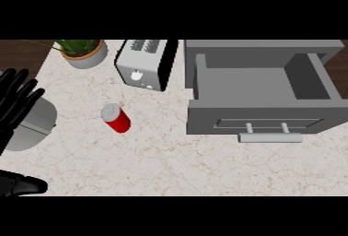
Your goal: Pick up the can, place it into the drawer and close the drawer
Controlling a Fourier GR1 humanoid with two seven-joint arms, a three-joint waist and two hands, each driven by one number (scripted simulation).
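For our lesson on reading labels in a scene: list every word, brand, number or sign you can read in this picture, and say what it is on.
No readable text anywhere in the head view.
red can: plain red side and grey top, no label legible.
toaster: a small white mark on its front, too small to read.
drawer: grey front with a handle, no writing.
plant pot: no writing.

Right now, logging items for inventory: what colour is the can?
Red body with a silver-grey top; the can shows best in the head view.
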